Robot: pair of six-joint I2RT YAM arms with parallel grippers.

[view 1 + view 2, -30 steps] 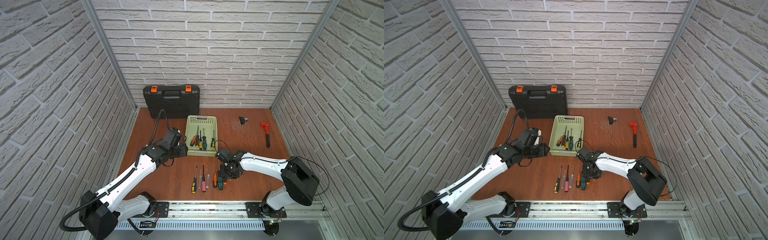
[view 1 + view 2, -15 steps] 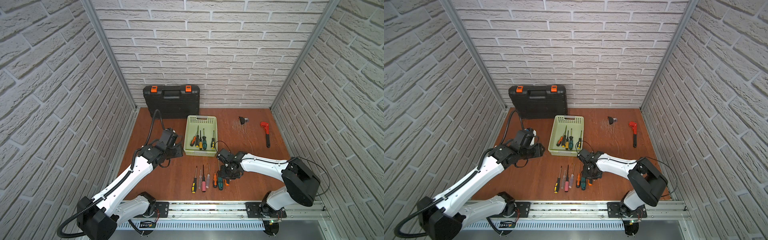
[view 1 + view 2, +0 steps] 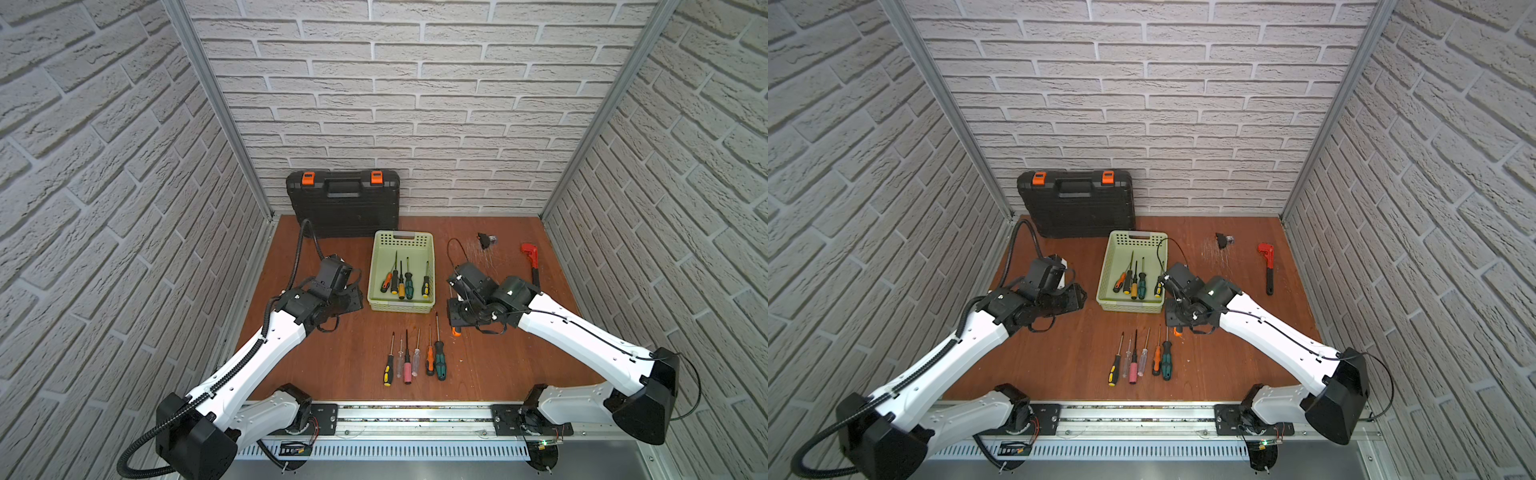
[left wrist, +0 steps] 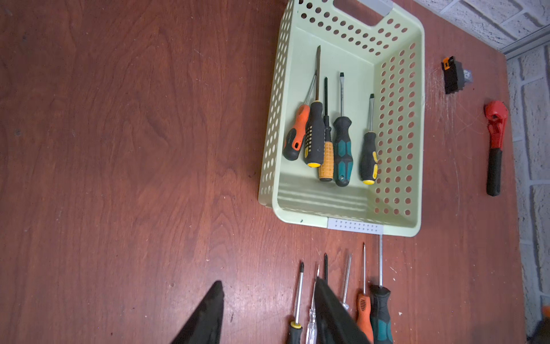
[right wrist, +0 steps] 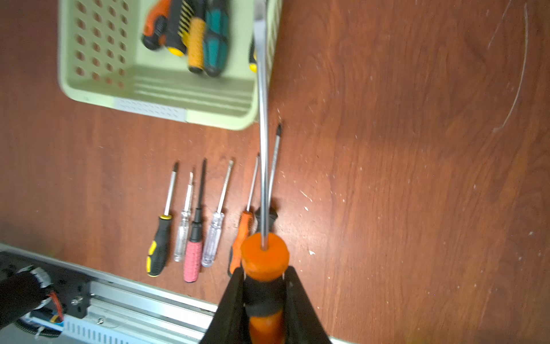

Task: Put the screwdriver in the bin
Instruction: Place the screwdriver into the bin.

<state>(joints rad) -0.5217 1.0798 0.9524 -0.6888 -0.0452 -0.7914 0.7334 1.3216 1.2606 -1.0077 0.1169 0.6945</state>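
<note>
Gripping ridged orange-black screwdriver (image 5: 264, 258), perforated green bin (image 5: 98, 47)

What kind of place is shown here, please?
Probably a robot test cell staged as a workshop: brick-pattern wall panels box in a wooden table, a black tool case stands at the back, and two robot arms sit on a metal rail.
</note>
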